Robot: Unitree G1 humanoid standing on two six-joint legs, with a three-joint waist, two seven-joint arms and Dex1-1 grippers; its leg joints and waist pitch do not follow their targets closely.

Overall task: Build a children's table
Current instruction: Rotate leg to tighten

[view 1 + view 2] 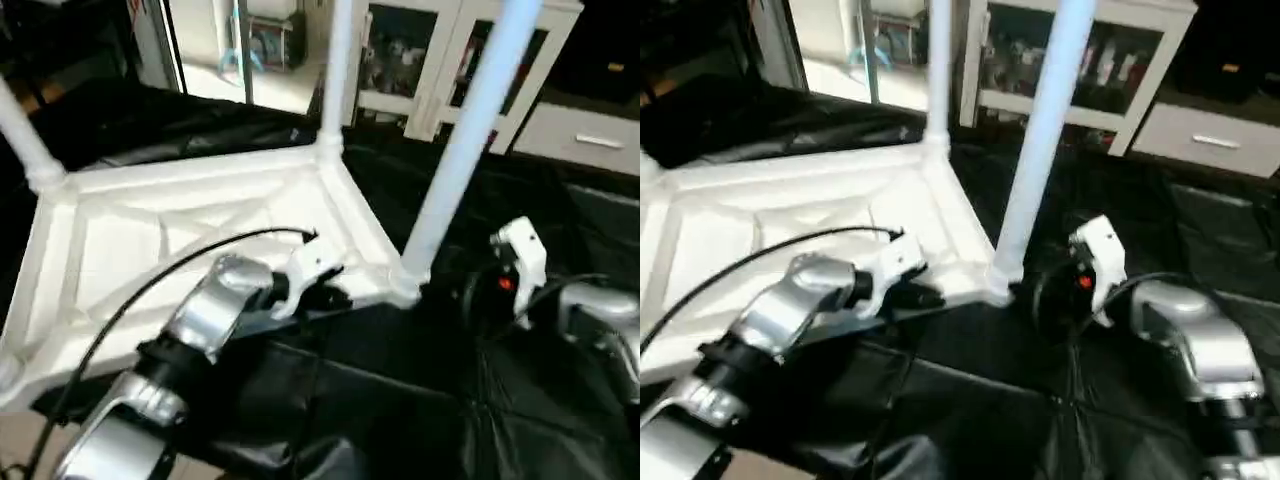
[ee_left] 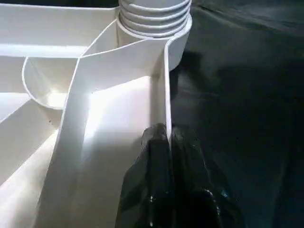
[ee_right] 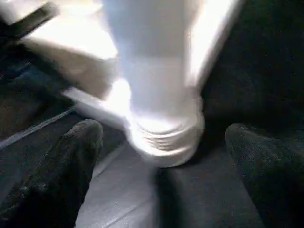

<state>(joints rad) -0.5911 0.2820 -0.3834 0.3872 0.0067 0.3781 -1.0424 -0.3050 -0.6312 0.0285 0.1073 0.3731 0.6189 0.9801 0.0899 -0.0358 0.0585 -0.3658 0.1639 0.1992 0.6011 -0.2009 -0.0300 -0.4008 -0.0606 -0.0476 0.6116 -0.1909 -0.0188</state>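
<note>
Nearby, white cabinet, black sheet under table top

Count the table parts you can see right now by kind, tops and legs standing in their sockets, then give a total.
White plastic rectangular tabletop, ribbed underside up: 1
Long tapered white tube legs standing in corner sockets: 3 (near right, far right, left)
Total: 4

Premises appear domestic, a living room or playroom. A white glass-door cabinet stands along the far wall with assorted items on its shelves, beside a white drawer unit. Black sheeting covers the work table; pale flooring shows beyond.
</note>
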